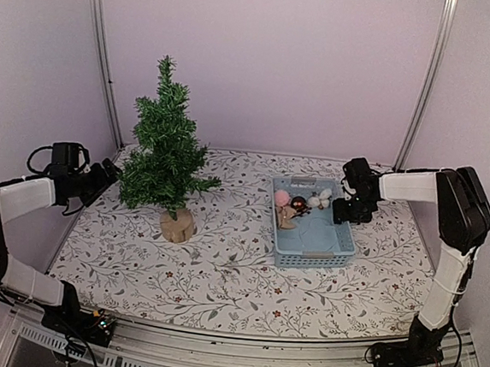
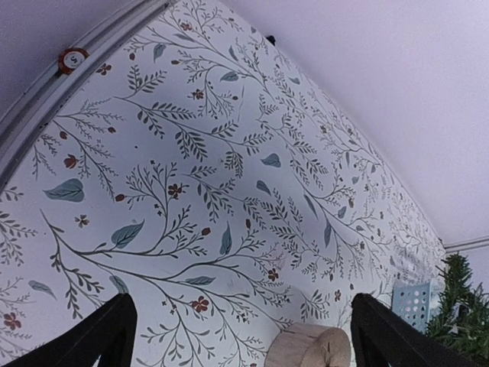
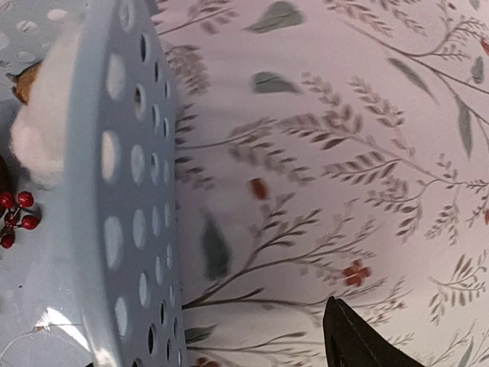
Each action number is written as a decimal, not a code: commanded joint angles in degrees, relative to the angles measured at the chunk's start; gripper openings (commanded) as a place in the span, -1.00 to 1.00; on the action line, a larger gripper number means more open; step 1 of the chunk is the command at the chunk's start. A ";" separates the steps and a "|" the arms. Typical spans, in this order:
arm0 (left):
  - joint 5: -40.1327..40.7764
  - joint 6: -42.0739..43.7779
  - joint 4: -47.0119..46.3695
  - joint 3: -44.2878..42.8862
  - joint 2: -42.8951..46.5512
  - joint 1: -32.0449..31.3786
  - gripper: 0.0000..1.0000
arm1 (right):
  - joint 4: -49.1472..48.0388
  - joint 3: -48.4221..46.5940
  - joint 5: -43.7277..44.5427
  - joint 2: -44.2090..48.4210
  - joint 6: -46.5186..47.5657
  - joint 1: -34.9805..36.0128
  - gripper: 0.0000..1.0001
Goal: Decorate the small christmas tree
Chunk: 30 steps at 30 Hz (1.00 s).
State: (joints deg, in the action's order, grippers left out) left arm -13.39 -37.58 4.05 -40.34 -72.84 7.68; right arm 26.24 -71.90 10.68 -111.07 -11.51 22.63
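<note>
Left of the blue basket, the small christmas tree stands with both arms off it

Well apart from the basket, on its left, the tree stands upright on a short pale wooden stump. Its dark green bristly branches spread over the tablecloth, which is printed with leaves and small red flowers. Farther from the basket again, on the tree's other side, the left gripper hangs above the cloth, close by the lowest outer branches. From where I look I cannot tell whether it brushes them. Its wrist camera shows both black fingers spread wide with nothing held between them. Only the cloth and the top of the stump lie beyond the gap.

Inside the basket the ornaments are gathered at its far end: a pink ball, a dark shiny bauble, a couple of white fluffy balls and a tan piece I cannot make out. The right gripper sits at the basket's right rim, toward that far end. Up close, one dark finger shows outside the basket's perforated wall, over the cloth and clear of the wall. The other finger is out of sight, so though that gripper is partly open, I cannot tell whether it has hold of anything. Just inside the wall rest a white fluffy ball and a sprig of red berries
</note>
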 commanded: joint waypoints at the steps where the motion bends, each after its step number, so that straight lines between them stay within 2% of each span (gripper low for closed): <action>1: -1.78 0.06 -1.44 1.00 -0.97 0.35 0.99 | -2.80 1.23 0.00 1.63 3.18 -9.09 0.36; 10: -8.96 0.56 -9.21 5.05 -1.12 0.35 0.99 | -7.74 -0.57 -4.54 -0.07 9.05 -21.02 0.32; 16: -13.88 1.48 -14.02 9.82 0.18 0.39 0.94 | -8.38 -4.14 -2.56 -2.60 16.89 -22.20 0.15; 20: -17.72 0.89 -17.75 12.94 0.31 0.40 0.80 | -7.73 -7.93 3.12 -4.82 21.34 -22.20 0.10; 25: -22.47 -0.81 -23.14 16.98 -1.03 0.21 0.66 | -5.43 -14.34 12.02 -7.37 24.67 -22.23 0.19; 28: -23.61 -1.06 -24.51 18.13 -1.69 -0.68 0.59 | -4.15 -16.42 12.61 -7.98 23.87 -22.20 0.30; 30: -23.70 -0.88 -24.77 18.10 -2.06 -1.87 0.55 | -2.89 -17.39 12.18 -7.37 22.90 -22.19 0.45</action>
State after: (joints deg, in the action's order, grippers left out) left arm -34.11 -38.26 -16.16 -22.81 -73.91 7.29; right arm 21.34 -86.48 18.39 -118.10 10.98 0.62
